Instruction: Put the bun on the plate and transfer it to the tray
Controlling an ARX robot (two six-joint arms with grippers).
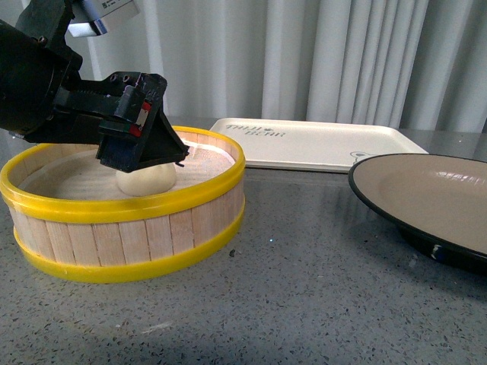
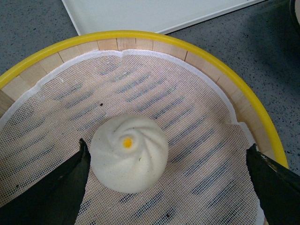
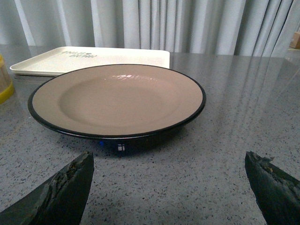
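The white pleated bun (image 2: 129,159) with a yellow dot sits on the mesh liner inside the yellow-rimmed steamer basket (image 1: 122,209). My left gripper (image 2: 166,176) is open, held above the bun, its fingers not yet down at the bun's sides. In the front view the left gripper (image 1: 144,156) hangs right over the bun (image 1: 147,180). The beige plate (image 1: 426,199) with black rim stands at the right. My right gripper (image 3: 168,180) is open just in front of the plate (image 3: 117,98), above the table. The cream tray (image 1: 316,142) lies at the back.
The grey speckled table (image 1: 304,289) carries everything. The steamer basket's yellow rim (image 2: 197,49) lies below the left gripper. The tray (image 3: 89,58) lies behind the plate in the right wrist view. White curtains hang at the back.
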